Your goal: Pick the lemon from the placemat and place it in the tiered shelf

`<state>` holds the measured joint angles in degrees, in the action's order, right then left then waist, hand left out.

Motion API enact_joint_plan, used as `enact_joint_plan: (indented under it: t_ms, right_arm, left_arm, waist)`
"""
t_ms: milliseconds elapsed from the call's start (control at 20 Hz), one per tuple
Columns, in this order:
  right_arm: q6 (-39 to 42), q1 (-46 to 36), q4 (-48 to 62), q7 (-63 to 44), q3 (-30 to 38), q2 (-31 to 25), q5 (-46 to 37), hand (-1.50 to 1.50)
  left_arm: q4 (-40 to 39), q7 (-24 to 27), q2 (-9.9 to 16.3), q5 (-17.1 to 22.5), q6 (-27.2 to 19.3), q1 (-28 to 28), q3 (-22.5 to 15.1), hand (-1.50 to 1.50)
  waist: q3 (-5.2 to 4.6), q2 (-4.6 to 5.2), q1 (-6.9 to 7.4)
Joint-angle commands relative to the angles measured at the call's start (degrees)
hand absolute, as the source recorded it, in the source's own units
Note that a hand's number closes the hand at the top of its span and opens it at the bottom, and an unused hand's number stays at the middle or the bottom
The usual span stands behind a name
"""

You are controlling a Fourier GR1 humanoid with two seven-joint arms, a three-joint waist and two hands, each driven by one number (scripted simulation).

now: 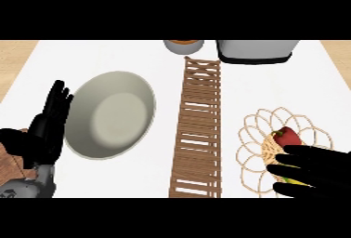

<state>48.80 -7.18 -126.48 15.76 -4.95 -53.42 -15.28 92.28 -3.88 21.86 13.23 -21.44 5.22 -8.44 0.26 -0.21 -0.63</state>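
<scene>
The wooden tiered shelf [197, 135] runs down the middle of the white counter [288, 88]. To its right lies a woven placemat [255, 139], and there the right robot hand [312, 169] holds its fingers nearly straight over the yellow lemon [291, 180], mostly hiding it. A red pepper [286, 136] sits just above that hand. Left of the shelf is a pale plate [109, 114]; to the left of it the left robot hand [49, 123] rests open, fingers straight.
</scene>
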Motion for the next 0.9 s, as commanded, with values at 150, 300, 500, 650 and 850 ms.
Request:
enact_joint_plan:
  t_ms: [150, 300, 500, 650, 850]
  right_arm:
    - [-13.26, 8.06, -0.78, 11.26, -8.26, -0.46, -25.74, -1.50]
    - [-21.57, 12.07, 2.58, 11.73, -10.81, -1.02, -35.56, -1.50]
    - [-27.82, 12.79, 10.50, 15.83, -7.28, -1.80, -40.24, -1.50]
    - [-31.31, 13.40, 16.18, 19.43, -7.60, 1.47, -42.09, -1.50]
    - [-31.83, 13.10, 18.99, 19.38, -11.62, 6.92, -47.19, -1.50]
  left_arm:
    - [0.75, -1.90, -1.50, -2.10, -0.79, 2.09, -0.90, 0.00]
    - [2.21, -0.26, 0.09, -0.02, 2.15, -2.48, 0.92, 0.00]
    - [3.14, -2.03, -0.66, -1.79, 1.11, -1.08, 0.83, 0.00]
    - [1.91, -1.90, -3.49, -4.69, -0.41, 0.57, -0.31, 0.00]
    - [3.13, -1.18, -3.00, -3.93, 3.10, -2.14, 1.71, 0.00]
  waist:
    - [-0.10, 0.24, 0.22]
    - [-0.13, 0.12, 0.62]
    - [-0.19, 0.18, 0.61]
    - [-0.22, 0.23, 0.53]
    - [-0.24, 0.24, 0.83]
